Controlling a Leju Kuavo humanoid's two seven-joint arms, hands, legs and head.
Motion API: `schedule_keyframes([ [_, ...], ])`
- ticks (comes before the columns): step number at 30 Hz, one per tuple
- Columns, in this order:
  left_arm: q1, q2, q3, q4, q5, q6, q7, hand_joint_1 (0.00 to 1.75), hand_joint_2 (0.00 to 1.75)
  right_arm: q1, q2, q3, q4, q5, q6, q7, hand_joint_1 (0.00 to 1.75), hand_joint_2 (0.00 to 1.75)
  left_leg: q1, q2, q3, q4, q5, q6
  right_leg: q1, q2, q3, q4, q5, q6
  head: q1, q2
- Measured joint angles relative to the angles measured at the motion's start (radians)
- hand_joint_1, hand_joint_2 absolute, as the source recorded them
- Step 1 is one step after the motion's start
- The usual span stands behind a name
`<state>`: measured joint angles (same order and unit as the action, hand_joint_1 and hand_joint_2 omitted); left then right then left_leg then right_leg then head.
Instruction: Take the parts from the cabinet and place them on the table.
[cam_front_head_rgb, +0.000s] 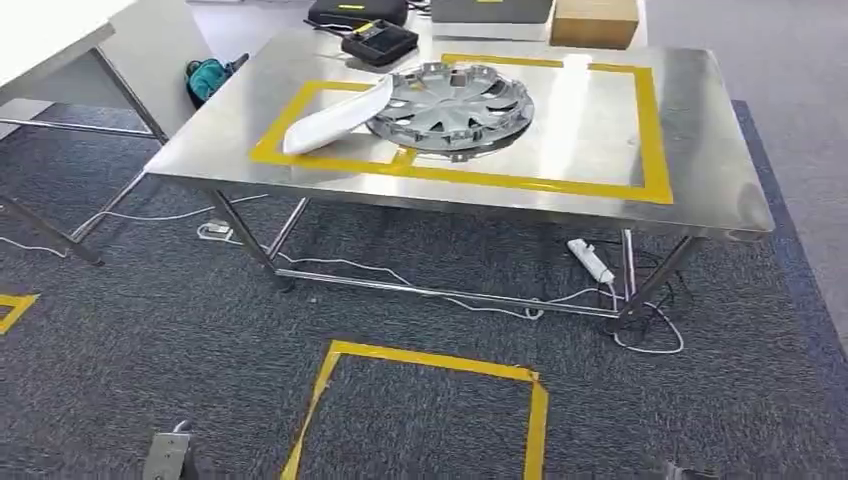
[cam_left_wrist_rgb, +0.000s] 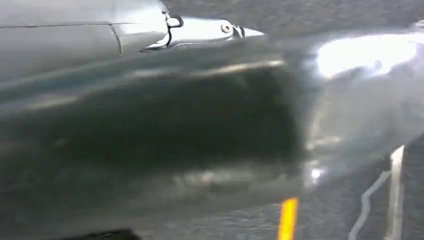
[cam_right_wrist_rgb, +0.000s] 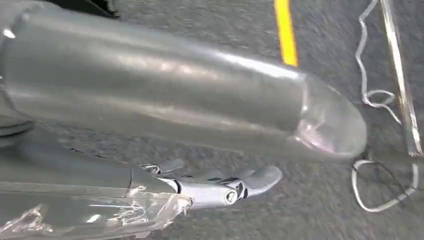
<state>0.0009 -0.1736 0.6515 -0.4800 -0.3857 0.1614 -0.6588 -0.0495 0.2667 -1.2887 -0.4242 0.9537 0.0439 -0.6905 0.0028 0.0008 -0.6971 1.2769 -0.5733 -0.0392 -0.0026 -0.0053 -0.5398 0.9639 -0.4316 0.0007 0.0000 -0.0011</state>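
Head view: I see a steel table (cam_front_head_rgb: 640, 140) ahead with yellow tape rectangles on its top. A silver hubcap (cam_front_head_rgb: 450, 105) lies flat on it, straddling the tape line between the two rectangles. A white part (cam_front_head_rgb: 335, 118) lies just left of it, one end resting on the hubcap rim (long, curved, can't tell what it is). Behind them, at the far edge, sit a black case (cam_front_head_rgb: 380, 42) and a cardboard box (cam_front_head_rgb: 594, 20). A teal bag (cam_front_head_rgb: 208, 76) lies on the floor to the table's left. Under the table a white power strip (cam_front_head_rgb: 591, 261) and white cables (cam_front_head_rgb: 440, 292) lie on the grey carpet (cam_front_head_rgb: 120, 340). A yellow tape square (cam_front_head_rgb: 440, 366) marks the carpet nearer to me.

Left wrist view: the left hand (cam_left_wrist_rgb: 150, 145) is a close grey blur over the carpet, with one finger (cam_left_wrist_rgb: 210, 31) stretched out; I cannot tell how the rest lie or whether anything is held.

Right wrist view: the right hand (cam_right_wrist_rgb: 200, 150) hangs over the carpet, thumb (cam_right_wrist_rgb: 200, 100) and fingers (cam_right_wrist_rgb: 240, 185) straight and apart, holding nothing. Clear plastic wrap (cam_right_wrist_rgb: 100, 215) covers its wrist part.
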Motion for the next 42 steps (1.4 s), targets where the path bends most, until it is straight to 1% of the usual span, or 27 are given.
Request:
schedule_keyframes([
  [1,-0.002,0.003,0.005,0.01,-0.001,0.0,0.0,0.0,0.0,0.0,-0.002,0.003,0.005,-0.001,0.0,0.0,0.0,0.0,0.004,0.0,0.021,-0.004,0.029,-0.004,-0.002,0.0,-0.017,0.004,0.01,0.004,0.001,0.0],
  [3,-0.008,0.008,0.013,0.025,-0.001,0.0,0.0,0.0,0.0,0.0,-0.004,0.009,0.011,-0.002,0.0,0.0,0.0,0.0,0.01,0.0,0.109,-0.111,0.096,-0.01,-0.009,0.0,-0.048,0.015,0.026,0.015,0.001,0.0],
  [4,-0.013,0.009,0.016,0.031,-0.001,-0.003,0.0,0.0,0.0,-0.001,-0.005,0.01,0.013,-0.002,0.0,0.0,0.0,0.0,0.015,0.0,0.175,-0.201,0.104,-0.015,-0.011,0.001,-0.06,0.022,0.033,0.022,0.0,0.0],
  [5,-0.019,0.007,0.018,0.041,0.003,-0.02,0.004,0.0,0.0,-0.001,-0.01,0.011,0.015,-0.003,0.0,0.0,0.0,0.0,0.02,-0.002,0.246,-0.288,0.081,-0.018,-0.006,0.001,-0.07,0.03,0.038,0.029,-0.003,0.0],
  [6,-0.023,0.01,0.025,0.049,0.02,-0.047,0.013,0.0,0.0,-0.002,-0.01,0.014,0.022,-0.006,0.003,0.0,0.0,0.0,0.014,-0.008,0.258,-0.333,0.063,-0.001,-0.006,0.0,-0.077,0.036,0.046,0.036,-0.001,0.0],
  [9,-0.024,0.01,0.097,0.098,0.16,-0.215,0.121,0.0,0.0,-0.003,-0.015,0.019,0.047,0.01,-0.025,0.006,0.0,0.0,0.008,-0.003,0.234,-0.321,0.08,0.026,-0.012,0.001,-0.082,0.025,0.077,0.056,0.0,0.0],
  [10,-0.021,0.009,0.13,0.114,0.192,-0.24,0.149,0.0,0.0,-0.002,-0.018,0.025,0.061,0.024,-0.057,0.019,0.0,0.0,0.012,0.004,0.223,-0.325,0.093,0.041,-0.016,0.002,-0.089,0.031,0.067,0.062,-0.003,0.0],
  [11,-0.019,0.008,0.161,0.126,0.218,-0.249,0.167,0.0,0.0,-0.002,-0.019,0.031,0.072,0.034,-0.091,0.031,0.0,0.0,0.01,0.004,0.21,-0.325,0.104,0.05,-0.016,0.001,-0.107,0.059,0.011,0.063,0.003,0.0],
  [13,-0.017,0.003,0.207,0.143,0.232,-0.256,0.19,0.0,0.0,-0.008,-0.018,0.044,0.095,0.055,-0.147,0.052,0.0,0.0,0.006,0.004,0.182,-0.324,0.128,0.059,-0.016,0.002,-0.144,0.207,-0.119,0.066,0.006,0.0],
  [14,-0.017,0.0,0.221,0.149,0.229,-0.253,0.191,0.0,0.0,-0.013,-0.018,0.05,0.103,0.059,-0.166,0.057,0.0,0.0,0.002,0.004,0.166,-0.323,0.139,0.061,-0.016,0.002,-0.158,0.281,-0.157,0.067,0.005,0.0],
  [15,-0.017,-0.006,0.236,0.156,0.222,-0.244,0.192,0.0,0.0,-0.016,-0.018,0.055,0.112,0.061,-0.191,0.061,0.0,0.0,0.0,0.004,0.15,-0.322,0.15,0.061,-0.015,0.002,-0.16,0.333,-0.17,0.067,0.006,0.0],
  [16,-0.017,-0.01,0.24,0.159,0.212,-0.235,0.191,0.0,0.0,-0.018,-0.018,0.059,0.119,0.061,-0.201,0.062,0.0,0.0,-0.002,0.004,0.135,-0.32,0.161,0.06,-0.015,0.002,-0.143,0.341,-0.15,0.066,0.005,0.0],
  [17,-0.017,-0.014,0.244,0.165,0.201,-0.226,0.191,0.0,0.0,-0.019,-0.018,0.061,0.13,0.06,-0.205,0.065,0.0,0.0,-0.002,0.004,0.119,-0.317,0.172,0.058,-0.013,0.002,-0.104,0.308,-0.107,0.063,0.006,0.0],
  [19,-0.016,-0.019,0.252,0.169,0.184,-0.206,0.188,0.0,0.0,-0.021,-0.018,0.065,0.137,0.061,-0.206,0.068,0.0,0.0,-0.001,0.002,0.095,-0.317,0.192,0.052,-0.01,0.002,0.01,0.154,-0.049,0.056,0.005,0.0],
  [21,-0.016,-0.024,0.26,0.171,0.167,-0.198,0.187,0.0,0.0,-0.028,-0.018,0.073,0.142,0.064,-0.204,0.068,0.0,0.0,-0.005,0.006,0.078,-0.313,0.209,0.04,-0.005,0.005,0.113,-0.013,-0.092,0.052,0.004,0.0],
  [23,-0.016,-0.026,0.267,0.172,0.154,-0.182,0.178,0.0,0.0,-0.028,-0.018,0.079,0.149,0.065,-0.203,0.068,0.0,0.0,0.0,0.006,0.074,-0.318,0.236,0.032,0.001,0.006,0.089,-0.007,-0.082,0.048,0.005,0.0],
  [24,-0.016,-0.028,0.272,0.172,0.148,-0.175,0.175,0.0,0.0,-0.027,-0.018,0.082,0.152,0.066,-0.204,0.07,0.0,0.0,0.001,0.005,0.074,-0.324,0.243,0.027,0.002,0.006,0.094,-0.007,-0.079,0.045,0.005,0.0],
  [25,-0.015,-0.028,0.277,0.172,0.137,-0.17,0.169,0.0,0.0,-0.028,-0.015,0.084,0.155,0.068,-0.204,0.07,0.0,0.0,0.002,0.003,0.064,-0.324,0.237,0.019,-0.008,0.003,0.087,-0.019,-0.067,0.032,0.007,0.0],
  [27,-0.011,-0.029,0.282,0.172,0.118,-0.168,0.161,0.0,0.0,-0.032,-0.015,0.089,0.155,0.071,-0.208,0.07,0.0,0.0,0.002,0.001,0.039,-0.251,0.155,0.007,-0.007,0.002,0.074,-0.018,-0.052,0.01,0.002,0.0],
  [28,-0.01,-0.029,0.283,0.172,0.113,-0.168,0.16,0.0,0.0,-0.032,-0.015,0.093,0.155,0.073,-0.209,0.07,0.0,0.0,0.005,0.001,0.011,-0.158,0.097,0.002,-0.006,0.002,0.066,-0.018,-0.045,0.007,0.002,0.0],
  [30,-0.009,-0.029,0.284,0.172,0.107,-0.168,0.16,0.0,0.0,-0.033,-0.015,0.098,0.156,0.076,-0.209,0.071,0.0,0.0,0.005,0.001,-0.027,-0.022,0.046,-0.004,-0.006,0.0,0.047,-0.014,-0.032,0.007,0.002,0.0],
  [32,-0.007,-0.029,0.287,0.172,0.104,-0.17,0.159,0.0,0.0,-0.033,-0.015,0.103,0.158,0.079,-0.209,0.074,0.0,0.0,0.008,0.001,0.006,-0.035,0.084,-0.006,-0.007,0.001,0.027,-0.004,-0.024,0.01,0.002,0.0],
  [34,-0.007,-0.029,0.291,0.172,0.102,-0.17,0.155,0.0,0.0,-0.034,-0.014,0.111,0.161,0.08,-0.209,0.074,0.0,0.0,0.009,0.001,0.112,-0.187,0.139,-0.004,-0.01,0.002,0.013,0.005,-0.018,0.017,0.001,0.0],
  [35,-0.008,-0.029,0.291,0.172,0.101,-0.17,0.153,0.0,0.0,-0.036,-0.014,0.112,0.161,0.081,-0.209,0.074,0.0,0.0,0.011,0.001,0.172,-0.273,0.138,-0.003,-0.009,0.002,0.01,0.01,-0.016,0.02,0.001,0.0],
  [36,-0.011,-0.031,0.291,0.172,0.101,-0.17,0.152,0.0,0.0,-0.036,-0.015,0.114,0.161,0.081,-0.21,0.074,0.0,0.0,0.008,-0.001,0.196,-0.308,0.125,0.0,-0.004,0.002,-0.004,0.016,-0.016,0.025,-0.002,0.0],
  [40,-0.009,-0.033,0.302,0.172,0.093,-0.166,0.146,0.0,0.0,-0.04,-0.012,0.118,0.161,0.082,-0.211,0.085,0.0,0.0,0.008,-0.001,0.175,-0.316,0.129,0.038,-0.004,0.001,-0.006,0.019,-0.001,0.05,-0.001,0.0],
  [42,-0.008,-0.033,0.309,0.172,0.091,-0.165,0.146,0.0,0.0,-0.039,-0.011,0.12,0.162,0.082,-0.211,0.087,0.0,0.0,0.008,0.001,0.165,-0.316,0.14,0.055,-0.006,0.002,-0.041,0.086,-0.068,0.059,0.005,0.0],
])
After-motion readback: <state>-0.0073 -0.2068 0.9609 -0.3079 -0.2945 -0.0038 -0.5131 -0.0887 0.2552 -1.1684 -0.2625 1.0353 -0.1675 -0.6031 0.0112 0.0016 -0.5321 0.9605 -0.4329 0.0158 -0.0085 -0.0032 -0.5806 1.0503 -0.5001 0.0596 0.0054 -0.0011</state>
